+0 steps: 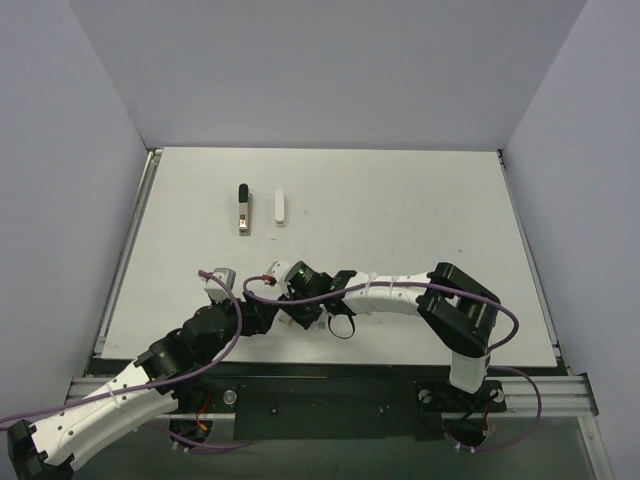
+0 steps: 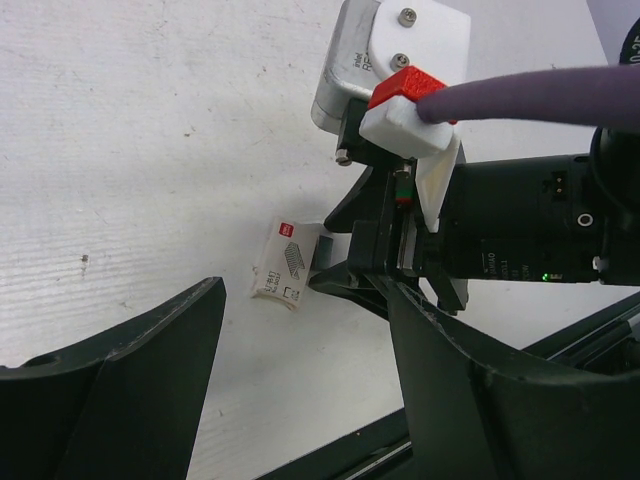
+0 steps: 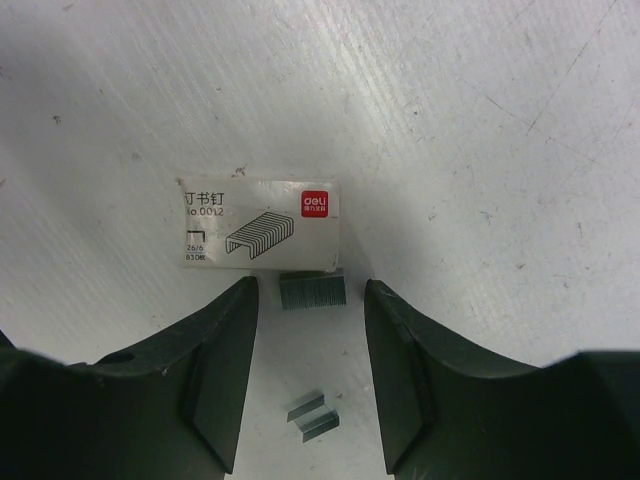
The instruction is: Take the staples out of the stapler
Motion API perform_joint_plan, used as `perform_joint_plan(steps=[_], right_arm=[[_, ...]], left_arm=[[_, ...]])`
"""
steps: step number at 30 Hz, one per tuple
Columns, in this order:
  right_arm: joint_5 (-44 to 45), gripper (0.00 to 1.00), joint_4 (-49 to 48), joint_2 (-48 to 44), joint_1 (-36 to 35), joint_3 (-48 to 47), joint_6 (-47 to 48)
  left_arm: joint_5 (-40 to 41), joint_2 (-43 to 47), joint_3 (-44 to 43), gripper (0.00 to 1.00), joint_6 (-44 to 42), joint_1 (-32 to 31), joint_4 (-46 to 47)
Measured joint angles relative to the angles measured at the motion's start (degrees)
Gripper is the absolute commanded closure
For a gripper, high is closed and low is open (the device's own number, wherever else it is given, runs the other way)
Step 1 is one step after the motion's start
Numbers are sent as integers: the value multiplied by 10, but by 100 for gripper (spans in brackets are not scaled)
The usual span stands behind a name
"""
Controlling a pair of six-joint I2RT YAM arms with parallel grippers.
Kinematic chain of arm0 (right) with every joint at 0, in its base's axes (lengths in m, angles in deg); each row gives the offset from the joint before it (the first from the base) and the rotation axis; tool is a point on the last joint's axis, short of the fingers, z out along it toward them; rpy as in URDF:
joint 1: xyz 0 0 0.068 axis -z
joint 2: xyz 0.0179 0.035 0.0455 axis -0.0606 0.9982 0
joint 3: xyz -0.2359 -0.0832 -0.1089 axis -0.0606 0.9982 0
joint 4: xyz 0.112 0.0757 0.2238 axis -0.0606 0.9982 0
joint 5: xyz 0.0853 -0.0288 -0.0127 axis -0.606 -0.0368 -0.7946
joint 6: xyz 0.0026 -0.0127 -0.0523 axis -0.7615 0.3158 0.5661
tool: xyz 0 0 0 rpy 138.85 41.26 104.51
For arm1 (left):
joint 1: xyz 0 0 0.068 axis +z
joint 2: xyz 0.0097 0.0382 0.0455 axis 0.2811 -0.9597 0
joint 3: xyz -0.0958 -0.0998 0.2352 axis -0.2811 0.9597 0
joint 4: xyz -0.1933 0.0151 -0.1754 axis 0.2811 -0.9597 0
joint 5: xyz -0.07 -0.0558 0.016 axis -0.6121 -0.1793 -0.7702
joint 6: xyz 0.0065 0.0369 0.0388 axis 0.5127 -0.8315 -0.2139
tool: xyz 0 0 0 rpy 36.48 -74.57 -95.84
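The black stapler (image 1: 243, 208) lies at the back of the table with a white bar (image 1: 280, 207) beside it, far from both grippers. A white staple box (image 3: 262, 222) lies on the table near the front. A grey strip of staples (image 3: 312, 291) lies against the box's near edge. A small loose clump of staples (image 3: 314, 417) lies closer in. My right gripper (image 3: 310, 300) is open, and its fingers stand on either side of the strip without touching it. My left gripper (image 2: 300, 325) is open and empty, facing the box (image 2: 285, 265) and the right gripper (image 2: 375, 265).
Both arms meet near the table's front middle (image 1: 290, 300), their wrists close together. Purple cables (image 1: 500, 325) loop around each arm. Grey walls close in the white table (image 1: 400, 220) on three sides.
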Motion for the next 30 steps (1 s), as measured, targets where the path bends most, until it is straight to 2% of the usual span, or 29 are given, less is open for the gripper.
perform_joint_plan(steps=[12,23,30], right_arm=[[9,76,5,0,-7,-1,1],[21,80,25,-13,-8,1,1],[46,80,42,-108,-8,44,1]], left_arm=[[0,-6,0,23,0,0,0],[0,-9,0,23,0,0,0],[0,-12,0,23,0,0,1]])
